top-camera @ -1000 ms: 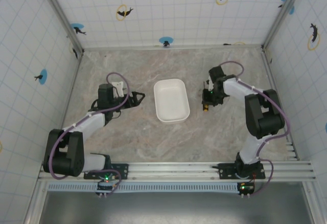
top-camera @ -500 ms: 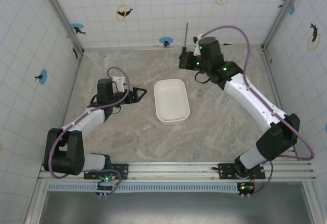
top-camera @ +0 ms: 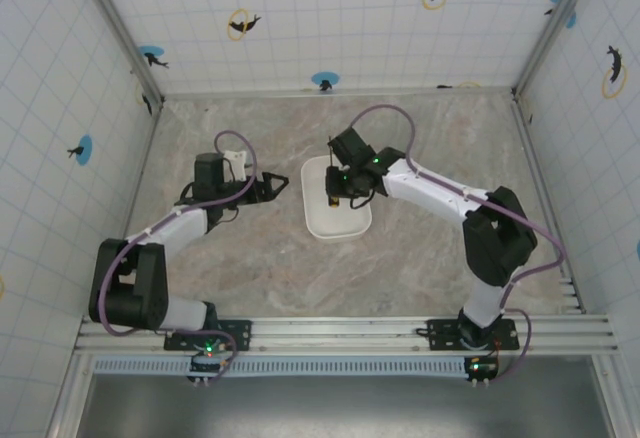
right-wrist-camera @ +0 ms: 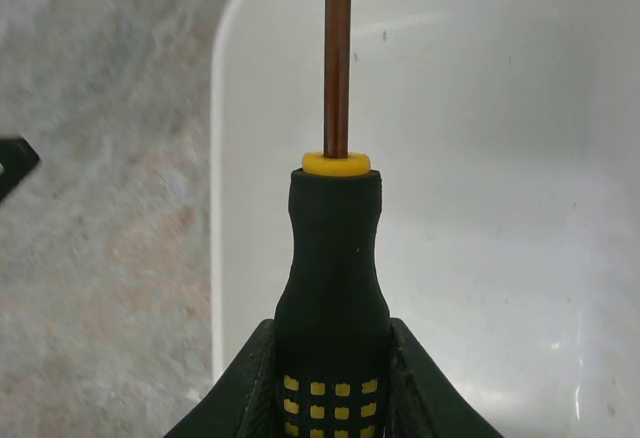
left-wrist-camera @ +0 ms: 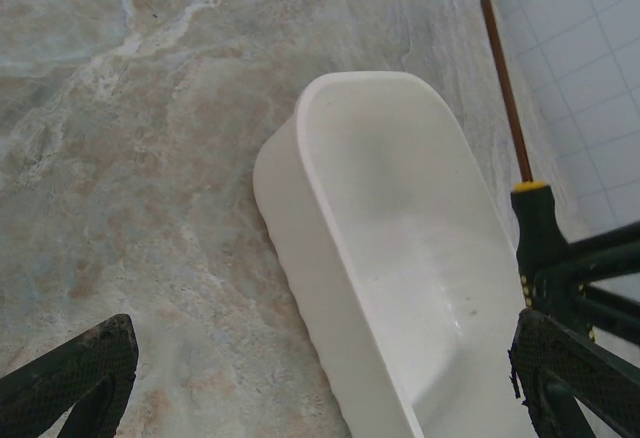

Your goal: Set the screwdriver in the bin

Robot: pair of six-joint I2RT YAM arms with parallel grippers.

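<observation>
Right wrist view: the right gripper [right-wrist-camera: 335, 363] is clamped on the grippy black handle of the screwdriver [right-wrist-camera: 336, 248], seemingly light and stiff, hanging over the bin [right-wrist-camera: 480, 108]; the left gripper [top-camera: 275, 187] waits nearby, fingers apart.

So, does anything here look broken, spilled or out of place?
Nothing stands out. The right gripper holds the slim black-and-yellow-handled screwdriver over the shallow white plastic bin, which sits level and undamaged.
</observation>
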